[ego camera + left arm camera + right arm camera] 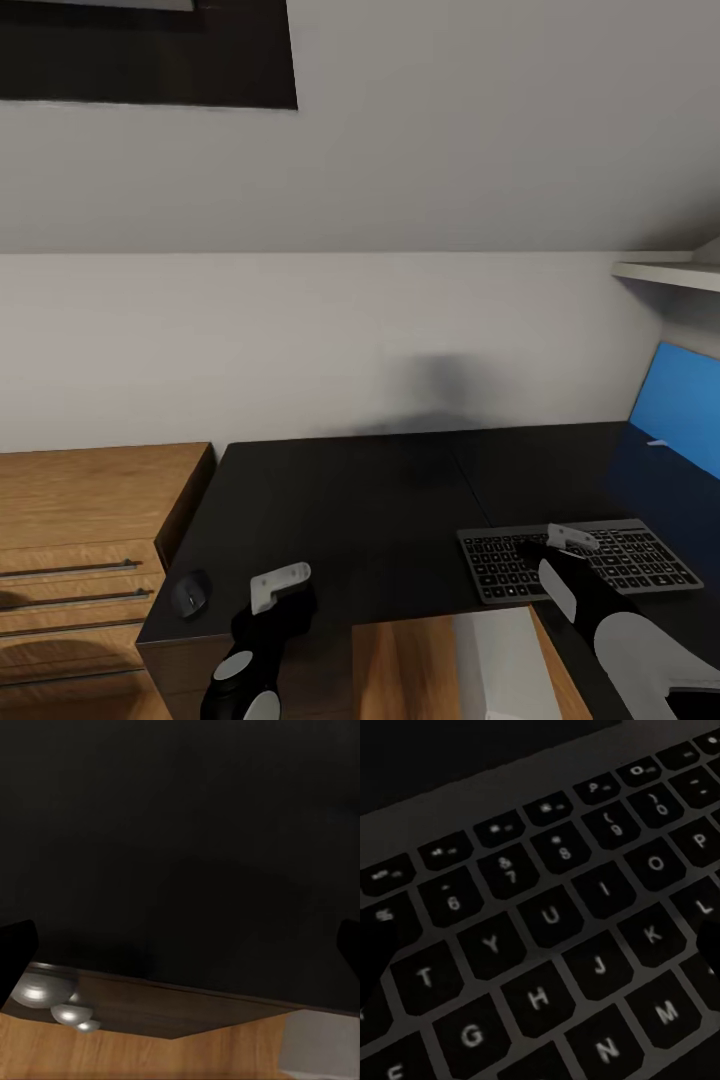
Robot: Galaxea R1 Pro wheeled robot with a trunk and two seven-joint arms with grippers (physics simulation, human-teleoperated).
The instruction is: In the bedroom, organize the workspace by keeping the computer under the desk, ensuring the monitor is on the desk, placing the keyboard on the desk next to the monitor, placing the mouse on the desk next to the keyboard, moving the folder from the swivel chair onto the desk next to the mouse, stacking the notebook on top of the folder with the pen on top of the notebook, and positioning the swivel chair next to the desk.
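1. Keyboard is seen flat on the desk, near the desk's front edge, its long axis running along that edge.
2. Right gripper is held directly over the keyboard's middle; the right wrist view shows the keys close below, so the right arm is judged much the nearer.
3. Key legends are readable there: 6, 7, 8, 9, 0, T, Y, U, O, P, G, H, J, K, N, M. No brand is seen.
4. Right gripper fingers appear set wide apart, with nothing gripped.
5. Mouse lies at the desk's opposite front corner, well apart from the keyboard.
6. Left gripper is near the mouse, fingers spread, nothing held.
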